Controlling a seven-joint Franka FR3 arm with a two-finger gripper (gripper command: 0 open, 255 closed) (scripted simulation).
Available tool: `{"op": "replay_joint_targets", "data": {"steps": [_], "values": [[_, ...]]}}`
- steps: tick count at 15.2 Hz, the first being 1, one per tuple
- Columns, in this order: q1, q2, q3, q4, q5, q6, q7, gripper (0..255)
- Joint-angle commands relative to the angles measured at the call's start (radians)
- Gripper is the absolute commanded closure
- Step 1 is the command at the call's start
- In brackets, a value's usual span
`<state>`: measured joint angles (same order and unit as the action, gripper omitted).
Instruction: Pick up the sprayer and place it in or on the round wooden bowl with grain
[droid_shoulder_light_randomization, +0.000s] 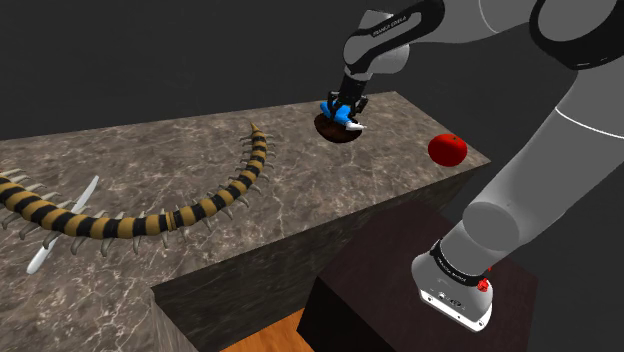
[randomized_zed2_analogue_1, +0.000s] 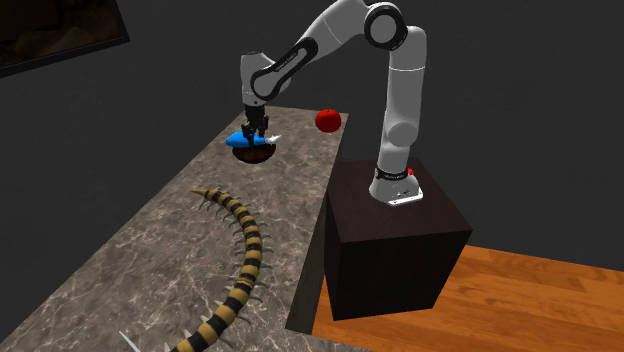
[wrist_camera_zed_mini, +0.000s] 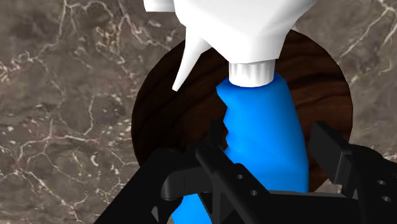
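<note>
Going from the shoulder view's left, a slim pale utensil lies on the dark veined counter beside the tail end of a long centipede, banded yellow and black with pale spiky legs. Its body curves up and to the right toward the bowl. The bowl is round, of dark brown grained wood, and stands near the counter's far edge. Directly over it is the sprayer, a blue bottle with a white trigger head. The end effector is clamped on the bottle from above. In the wrist view the fingers press the blue sides of the sprayer, the white head points away from the end effector, and the bowl spreads out behind the bottle. Whether the sprayer touches the bowl's rim cannot be told. No label shows on the bottle. Further right a red fruit sits near the counter's corner, well apart from the bowl. Then comes the dark stand, with the arm rising from it. A band of lettering on the arm's last link is too small to read. In the second exterior view the sprayer lies nearly level across the bowl under the end effector. There the centipede runs toward the camera, and a wooden floor shows at the right.
</note>
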<state>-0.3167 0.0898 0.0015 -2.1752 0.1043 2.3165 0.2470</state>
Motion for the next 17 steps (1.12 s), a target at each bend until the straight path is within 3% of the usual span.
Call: {"op": "replay_joint_targets", "data": {"steps": [1,11,12,17], "values": [[0.000,0.016,0.000,-0.008,0.002,0.025,-0.003,255],[0.000,0.037,0.001,-0.020,0.006,0.057,-0.007,255],[0.000,0.037,0.001,-0.020,0.006,0.057,-0.007,0],[0.000,0.037,0.001,-0.020,0.006,0.057,-0.007,0]]}}
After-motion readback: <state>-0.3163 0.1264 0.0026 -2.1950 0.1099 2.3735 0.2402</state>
